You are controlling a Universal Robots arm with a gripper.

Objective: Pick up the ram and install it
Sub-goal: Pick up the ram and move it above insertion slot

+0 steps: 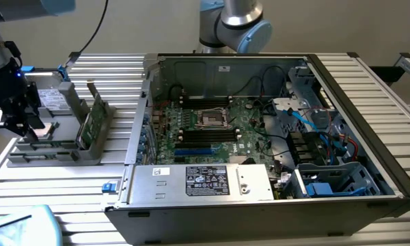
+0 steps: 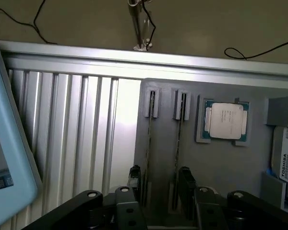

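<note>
A ribbed metal tabletop (image 1: 68,189) carries an open computer case (image 1: 205,72) in the middle of the exterior view. Its motherboard (image 1: 239,136) is bare and a silver power supply (image 1: 198,182) sits along the near edge. A second arm (image 1: 236,20) stands behind the case at the top of the frame. At the exterior view's left a grey holder (image 1: 41,154) lies on the tabletop, with a green card (image 1: 88,123) standing upright in its side nearest the case. The working arm (image 1: 0,77) reaches down over the holder's far-left part. From the wrist, the ram (image 2: 149,129) is a slim dark stick standing on edge in a slot of the holder (image 2: 221,167). A like stick (image 2: 179,129) stands in the slot just beside it. A square silver processor chip (image 2: 225,120) sits in a recess next to those slots, and a hard drive (image 2: 285,158) lies beyond it. The jaws are spread apart and empty, their black fingers (image 2: 185,182) low over the near ends of the two sticks. Whether they touch either stick cannot be told.
</note>
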